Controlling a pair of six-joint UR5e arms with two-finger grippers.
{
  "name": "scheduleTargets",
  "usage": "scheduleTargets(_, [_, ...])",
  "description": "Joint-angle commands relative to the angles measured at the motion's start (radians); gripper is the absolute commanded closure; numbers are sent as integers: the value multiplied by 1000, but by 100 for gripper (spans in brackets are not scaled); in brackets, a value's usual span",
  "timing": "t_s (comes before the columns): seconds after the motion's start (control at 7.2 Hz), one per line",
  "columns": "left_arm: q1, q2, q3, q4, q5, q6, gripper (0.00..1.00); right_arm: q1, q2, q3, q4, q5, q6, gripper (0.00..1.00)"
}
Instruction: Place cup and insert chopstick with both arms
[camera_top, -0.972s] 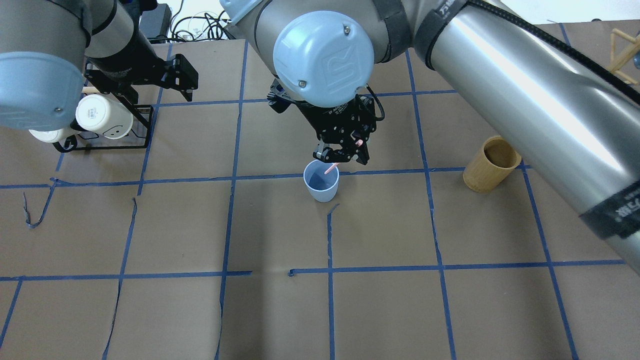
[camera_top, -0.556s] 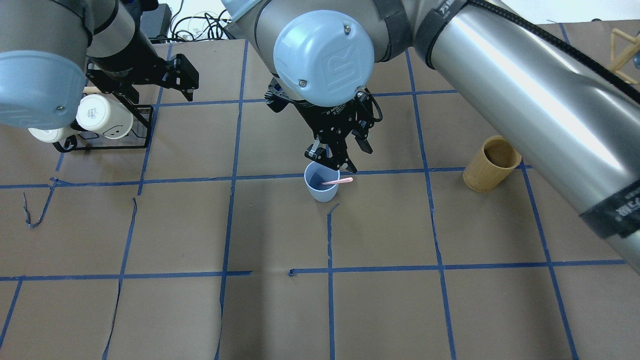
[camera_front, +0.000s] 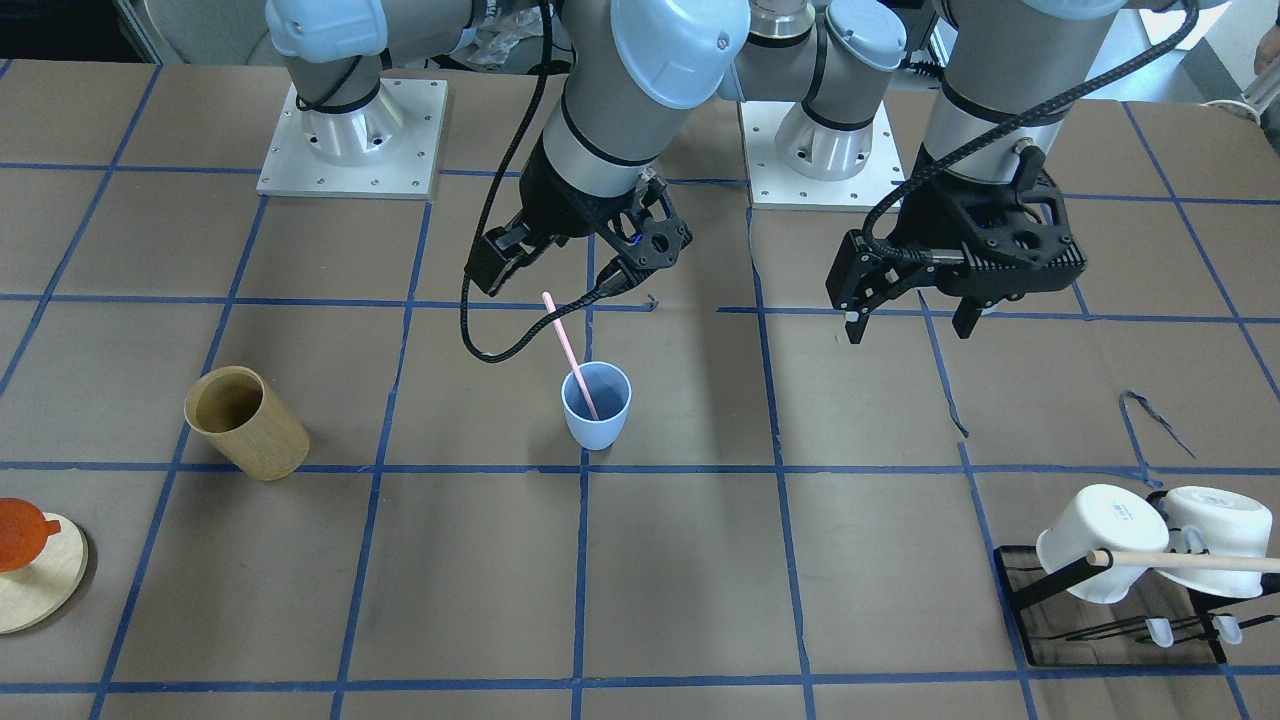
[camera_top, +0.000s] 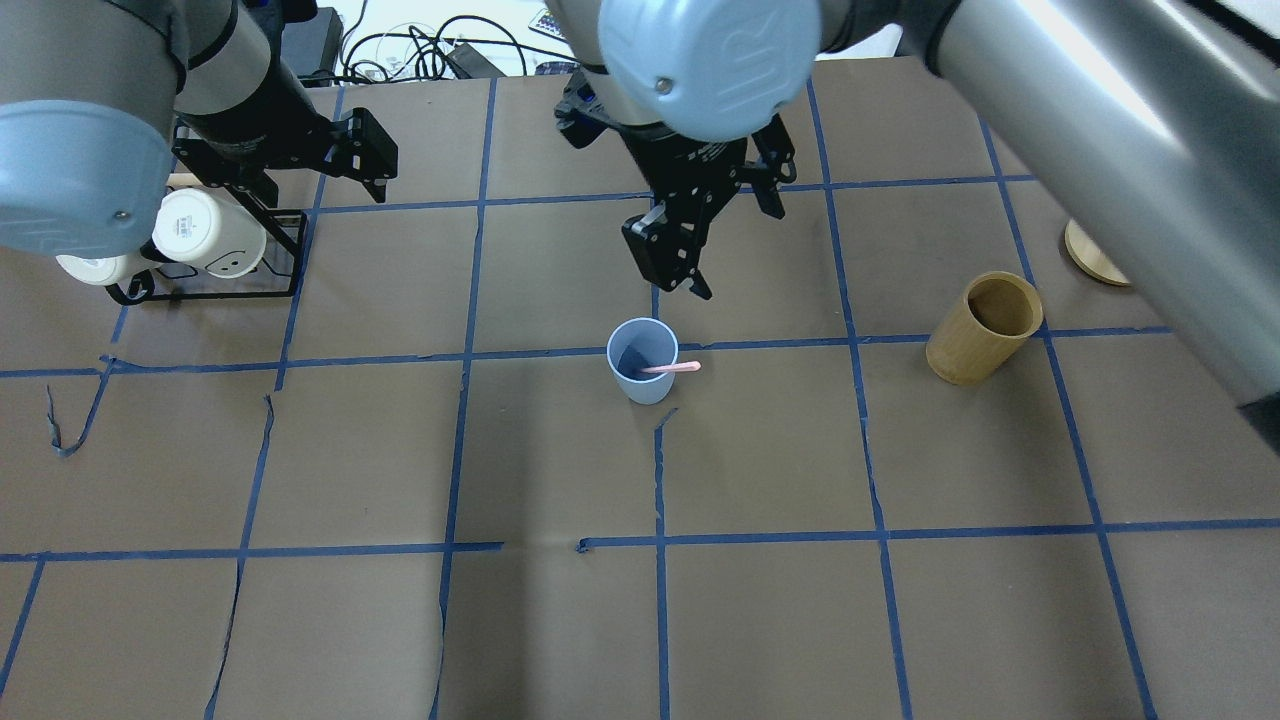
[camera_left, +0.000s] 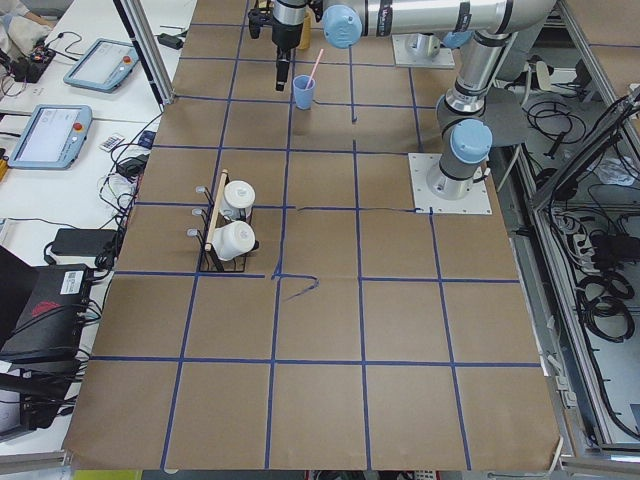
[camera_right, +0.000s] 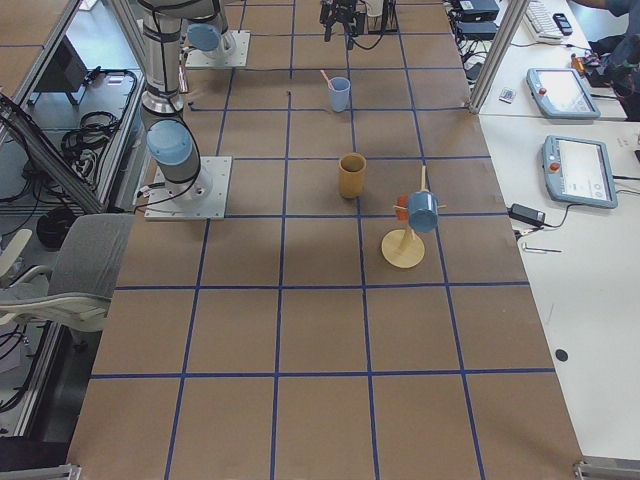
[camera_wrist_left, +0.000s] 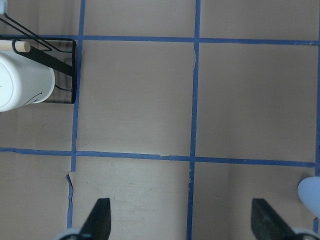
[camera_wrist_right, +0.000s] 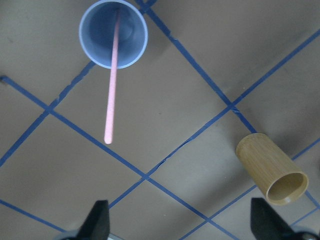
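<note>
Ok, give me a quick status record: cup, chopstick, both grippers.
cup: blue, upright on the table
chopstick: pink, lower end inside the cup, leaning on its rim, not gripped
right gripper: open, empty, above the cup and clear of the chopstick
left gripper: open, empty, over bare table beside the mug rack
task state: looks complete

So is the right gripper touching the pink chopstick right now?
Apart. The right wrist view shows bare table between the open jaws of the right gripper and the pink chopstick leaning in the blue cup.
</note>
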Motion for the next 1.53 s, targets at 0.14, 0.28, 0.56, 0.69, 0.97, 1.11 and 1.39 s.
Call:
scheduleTargets(0.14, [0,8,-1,-2,1,0,0,-362,-82,10,-102,205,11,0])
scheduleTargets(0.28, [0,8,-4,0,1,0,0,-456,-84,42,-171,209,36,0])
scheduleTargets(0.56, [0,6,-4,0,1,0,0,-497,-151,166,-315,209,55,0])
scheduleTargets(0.69, [0,6,-4,0,1,0,0,-509,-185,194,-310,207,87,0])
scheduleTargets(0.97, [0,8,-4,0,1,0,0,-456,-240,233,-296,256,277,0])
scheduleTargets(1.11, [0,6,-4,0,1,0,0,-399,-251,252,-294,246,282,0])
scheduleTargets(1.39, [0,17,8,-3,-1,0,0,-385,-278,339,-287,241,268,0])
